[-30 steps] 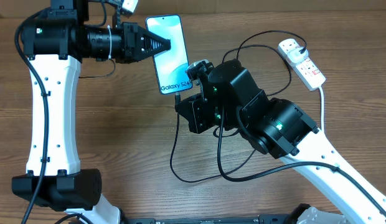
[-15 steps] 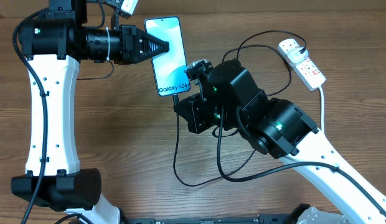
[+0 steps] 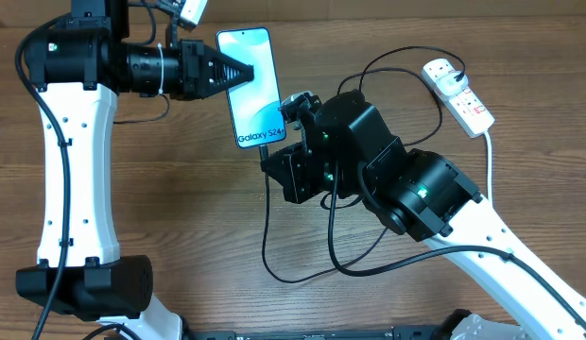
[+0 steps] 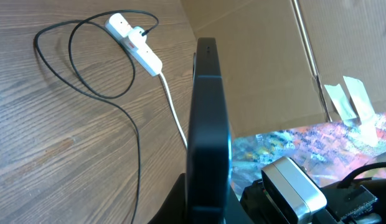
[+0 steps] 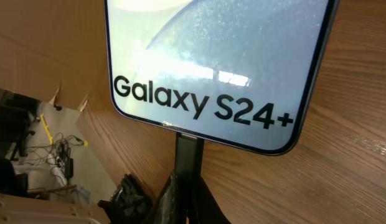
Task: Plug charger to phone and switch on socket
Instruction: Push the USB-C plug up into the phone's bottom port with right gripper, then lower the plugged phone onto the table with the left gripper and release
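Note:
The phone [image 3: 253,94], its screen reading "Galaxy S24+", is held above the table by my left gripper [image 3: 244,71], which is shut on its left edge. In the left wrist view the phone [image 4: 208,124] shows edge-on between the jaws. My right gripper [image 3: 271,156] is shut on the charger's connector [image 5: 188,155], whose tip meets the phone's bottom edge [image 5: 180,130]. The black charger cable [image 3: 269,236] loops down over the table and runs back to its plug in the socket [image 3: 458,94], the white power strip at the far right, also in the left wrist view [image 4: 136,45].
The socket's thick white cord [image 3: 489,170] runs down past my right arm. Cable loops [image 3: 387,66] lie between the right arm and the strip. A cardboard wall [image 4: 261,56] stands behind the table.
My left gripper has carried the phone slightly left. The right gripper with the connector has followed, staying at the phone's bottom edge.

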`<move>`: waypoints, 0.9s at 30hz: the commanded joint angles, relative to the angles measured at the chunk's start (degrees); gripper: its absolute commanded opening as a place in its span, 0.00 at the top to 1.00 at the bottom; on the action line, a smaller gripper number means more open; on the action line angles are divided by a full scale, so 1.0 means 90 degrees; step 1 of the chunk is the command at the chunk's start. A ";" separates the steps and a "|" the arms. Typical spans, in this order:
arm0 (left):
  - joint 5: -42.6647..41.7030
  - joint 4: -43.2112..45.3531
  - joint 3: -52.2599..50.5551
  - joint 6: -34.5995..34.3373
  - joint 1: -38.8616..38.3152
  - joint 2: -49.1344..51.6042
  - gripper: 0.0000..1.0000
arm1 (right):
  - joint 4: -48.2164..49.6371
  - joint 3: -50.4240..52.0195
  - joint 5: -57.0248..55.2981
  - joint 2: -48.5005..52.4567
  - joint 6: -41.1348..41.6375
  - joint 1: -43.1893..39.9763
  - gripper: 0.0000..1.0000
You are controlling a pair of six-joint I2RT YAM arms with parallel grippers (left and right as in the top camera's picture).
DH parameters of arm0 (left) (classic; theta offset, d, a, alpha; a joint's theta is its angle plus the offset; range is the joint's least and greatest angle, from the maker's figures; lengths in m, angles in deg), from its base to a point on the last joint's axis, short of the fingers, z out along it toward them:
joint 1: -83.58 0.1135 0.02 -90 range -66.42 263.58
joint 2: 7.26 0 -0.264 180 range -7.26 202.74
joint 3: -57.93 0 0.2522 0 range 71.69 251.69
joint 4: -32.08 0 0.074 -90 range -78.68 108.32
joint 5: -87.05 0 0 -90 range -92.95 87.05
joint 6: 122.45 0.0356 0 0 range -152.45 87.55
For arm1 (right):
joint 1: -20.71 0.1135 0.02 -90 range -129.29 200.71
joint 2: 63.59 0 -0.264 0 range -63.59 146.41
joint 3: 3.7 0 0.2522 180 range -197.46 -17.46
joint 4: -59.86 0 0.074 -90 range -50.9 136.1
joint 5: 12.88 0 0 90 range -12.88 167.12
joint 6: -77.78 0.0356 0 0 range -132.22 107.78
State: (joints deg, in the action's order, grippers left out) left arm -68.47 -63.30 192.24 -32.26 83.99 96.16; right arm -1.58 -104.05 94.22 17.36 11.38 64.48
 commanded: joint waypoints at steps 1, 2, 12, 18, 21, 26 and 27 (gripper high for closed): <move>-0.0231 -0.0306 0.0063 -0.0019 -0.0136 0.0010 0.96 | 0.0488 -0.0138 -0.0352 -0.0124 0.0029 -0.0056 0.96; -0.0231 -0.0330 0.0063 -0.0068 -0.0134 0.0010 0.96 | 0.0510 -0.0138 -0.0352 -0.0121 0.0029 -0.0056 0.96; -0.0209 -0.0447 0.0063 -0.0163 -0.0134 0.0010 0.96 | 0.0699 -0.0138 -0.0352 -0.0104 0.0046 -0.0056 0.96; 0.0095 -0.0333 0.0063 -0.0189 -0.0041 0.0010 0.96 | 0.0690 -0.0138 -0.0350 -0.0104 0.0046 -0.0058 0.66; 0.0393 -0.0321 0.0063 -0.0214 -0.0010 0.0010 0.96 | 0.0619 -0.0138 -0.0347 -0.0104 0.0051 -0.0087 0.55; 0.1054 -0.0197 0.0063 -0.0452 0.0097 0.0010 0.96 | 0.0367 -0.0138 -0.0347 -0.0107 0.0051 -0.0321 0.40; 0.1139 -0.0185 0.0063 -0.0452 0.0129 0.0012 0.96 | 0.0308 -0.0138 -0.0350 -0.0104 0.0049 -0.0379 0.37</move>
State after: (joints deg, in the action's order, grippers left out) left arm -61.08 -65.45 192.35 -34.27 84.43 96.16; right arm 1.85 -103.78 93.02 17.25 12.10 62.76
